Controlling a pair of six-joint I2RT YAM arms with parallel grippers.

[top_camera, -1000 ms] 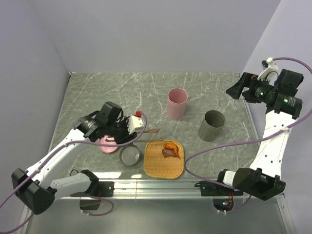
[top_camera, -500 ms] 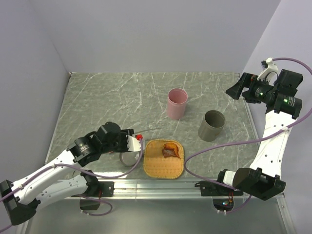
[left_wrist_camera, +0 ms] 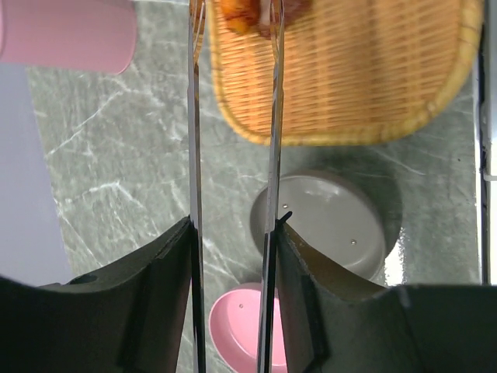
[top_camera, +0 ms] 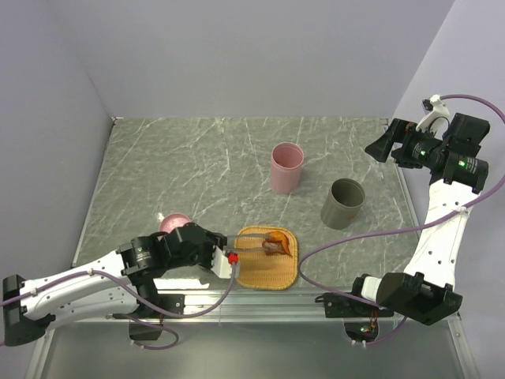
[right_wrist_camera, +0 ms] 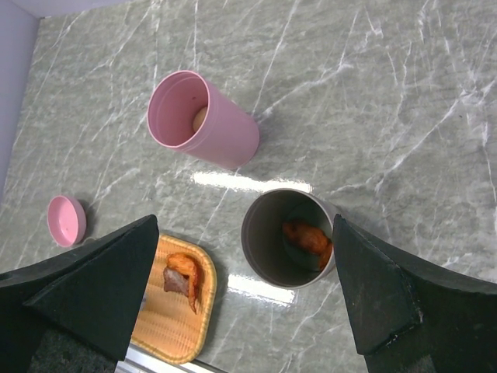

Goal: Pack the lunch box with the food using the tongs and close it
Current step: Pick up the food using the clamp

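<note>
Left gripper [left_wrist_camera: 233,225], low near the front edge: I have its jaws narrowed onto the tongs [left_wrist_camera: 272,116], whose tips reach right over the woven tray [top_camera: 264,272] to the brown-orange food [top_camera: 274,242]. Right gripper [top_camera: 380,147], raised at far right: jaws wide, holding nothing. Pink cup [top_camera: 286,167] and grey cup [top_camera: 343,203] stand upright farther back, each with a piece of food inside.

L wrist view: tongs [left_wrist_camera: 272,124] tips are running off the top edge over the tray [left_wrist_camera: 365,78]; food [left_wrist_camera: 242,14] there is blurring, half cropped. Top view: L arm [top_camera: 170,251] is covering the grey dish [left_wrist_camera: 326,225] beside the tray.
</note>
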